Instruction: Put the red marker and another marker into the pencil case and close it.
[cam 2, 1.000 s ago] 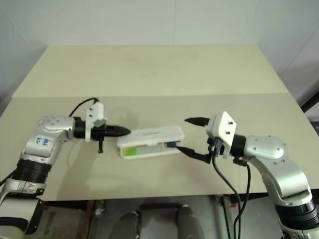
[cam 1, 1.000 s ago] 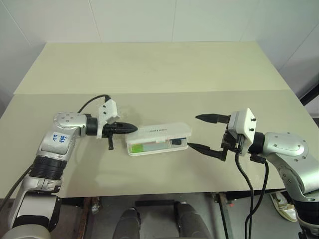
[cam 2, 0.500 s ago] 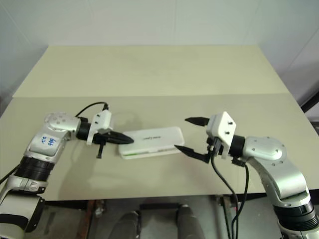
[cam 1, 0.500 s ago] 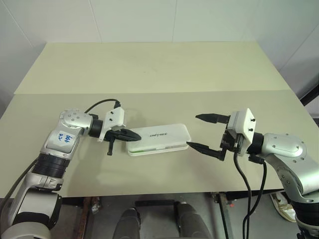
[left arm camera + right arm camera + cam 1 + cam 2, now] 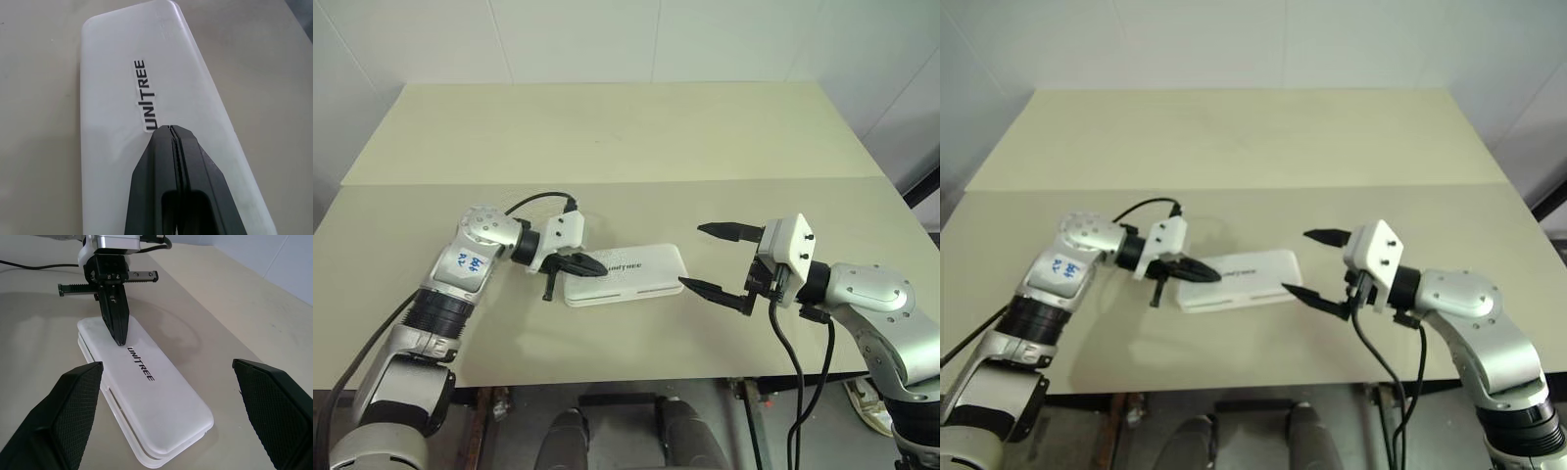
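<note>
The white pencil case (image 5: 636, 273) lies flat on the table between my two grippers, its lid with dark lettering (image 5: 146, 95) down over the tray. A thin gap still shows along the near edge (image 5: 124, 418). My left gripper (image 5: 598, 269) is shut, and its joined fingertips (image 5: 169, 129) rest on the lid near the left end. My right gripper (image 5: 692, 257) hovers open just off the case's right end, holding nothing. The red marker and the other marker are hidden under the lid.
The beige table (image 5: 607, 137) has a seam (image 5: 724, 179) running across it behind the case. Its front edge (image 5: 607, 384) lies close below the arms. A black cable (image 5: 533, 201) loops off the left wrist.
The lid stood raised, with the tray's contents showing. My left gripper moved right over the case and the lid has come down flat. The right gripper stayed in place.
</note>
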Tool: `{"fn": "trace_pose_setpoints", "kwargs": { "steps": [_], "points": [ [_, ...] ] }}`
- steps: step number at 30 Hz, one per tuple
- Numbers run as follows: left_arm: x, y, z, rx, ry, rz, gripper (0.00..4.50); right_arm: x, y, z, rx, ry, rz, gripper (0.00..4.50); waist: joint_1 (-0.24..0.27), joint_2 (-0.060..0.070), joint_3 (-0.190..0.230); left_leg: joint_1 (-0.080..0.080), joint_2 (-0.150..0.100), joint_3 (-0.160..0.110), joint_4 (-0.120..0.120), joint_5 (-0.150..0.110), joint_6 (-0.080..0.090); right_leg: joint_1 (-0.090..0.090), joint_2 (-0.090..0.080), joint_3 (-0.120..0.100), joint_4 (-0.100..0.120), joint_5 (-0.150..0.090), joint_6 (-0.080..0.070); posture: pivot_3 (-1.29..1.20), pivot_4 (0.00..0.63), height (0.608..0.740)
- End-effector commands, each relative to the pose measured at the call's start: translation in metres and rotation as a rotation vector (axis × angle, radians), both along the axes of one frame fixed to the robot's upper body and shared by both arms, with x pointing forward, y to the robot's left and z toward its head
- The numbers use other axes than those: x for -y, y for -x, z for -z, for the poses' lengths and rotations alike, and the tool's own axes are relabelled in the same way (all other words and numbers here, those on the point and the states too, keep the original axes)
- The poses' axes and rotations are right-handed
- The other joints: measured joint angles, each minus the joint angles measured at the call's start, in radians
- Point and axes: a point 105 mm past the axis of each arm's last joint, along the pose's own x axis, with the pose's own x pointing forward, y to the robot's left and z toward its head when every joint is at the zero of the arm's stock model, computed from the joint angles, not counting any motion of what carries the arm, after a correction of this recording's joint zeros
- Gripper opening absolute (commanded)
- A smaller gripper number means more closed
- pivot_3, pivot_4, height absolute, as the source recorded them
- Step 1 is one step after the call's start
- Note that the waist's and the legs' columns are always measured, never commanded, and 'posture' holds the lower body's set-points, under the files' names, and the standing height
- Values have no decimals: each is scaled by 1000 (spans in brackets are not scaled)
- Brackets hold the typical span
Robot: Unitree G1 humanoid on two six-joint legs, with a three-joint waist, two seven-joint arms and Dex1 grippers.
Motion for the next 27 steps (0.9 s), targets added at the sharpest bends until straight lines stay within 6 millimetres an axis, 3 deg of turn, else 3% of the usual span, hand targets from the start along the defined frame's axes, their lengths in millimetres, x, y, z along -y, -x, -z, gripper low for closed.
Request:
{"fn": "trace_pose_setpoints", "kwargs": {
  "steps": [1, 27],
  "points": [
    [7, 2, -2, 4, -20, 34, 34, -5, 6, -9, 56, -12, -14, 4500, 0, 0, 0, 0, 0, 0, 0, 0, 0, 0, 0, 0, 0, 0, 0, 0, 150, 740],
    [19, 11, 19, -86, -57, 25, 34, -7, 6, -10, 59, -37, 6, 4500, 2, 0, 0, 0, 0, 0, 0, 0, 0, 0, 0, 0, 0, 0, 1, 0, 150, 740]
  ]
}}
